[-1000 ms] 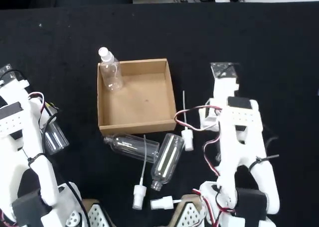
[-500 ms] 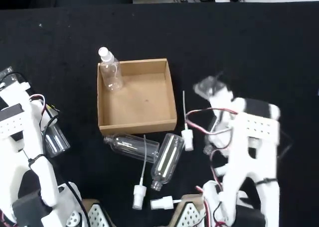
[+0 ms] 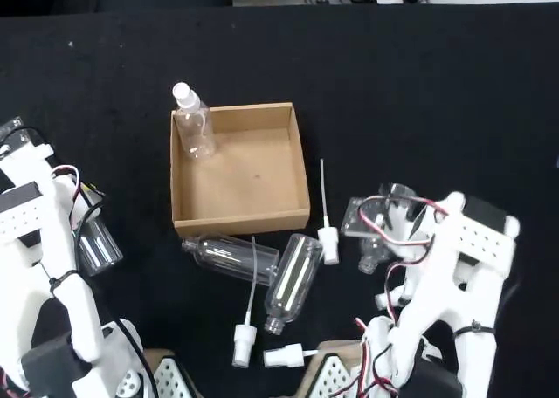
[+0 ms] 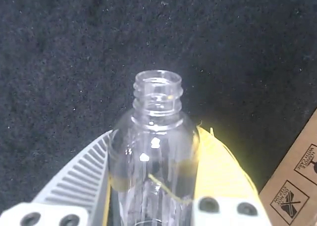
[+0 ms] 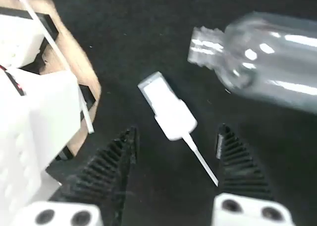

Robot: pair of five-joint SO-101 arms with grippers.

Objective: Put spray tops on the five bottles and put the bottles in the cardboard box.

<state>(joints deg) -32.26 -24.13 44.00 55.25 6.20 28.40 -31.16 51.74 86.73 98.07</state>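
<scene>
My left gripper (image 4: 156, 132) is shut on a clear, uncapped bottle (image 4: 156, 102), held at the table's left side (image 3: 98, 248), left of the cardboard box (image 3: 301, 167). One bottle with a spray top (image 3: 194, 126) stands in the box's far left corner. Two uncapped bottles (image 3: 231, 257) (image 3: 293, 277) lie in front of the box. Three loose spray tops (image 3: 328, 239) (image 3: 244, 335) (image 3: 284, 357) lie around them. My right gripper (image 3: 374, 236) hangs open to the right of them. In the right wrist view a spray top (image 5: 168, 112) lies beyond the open gripper (image 5: 177, 131), beside a bottle's neck (image 5: 205, 42).
Black cloth (image 3: 437, 92) covers the table, with wide free room behind and right of the box. The arms' bases and brown mounts (image 3: 332, 372) crowd the front edge. Red and white cables (image 3: 384, 228) loop off the right arm.
My right arm has swung back from beside the box's right wall toward the front, its gripper now near the loose spray tops. The left arm and the bottles have not moved.
</scene>
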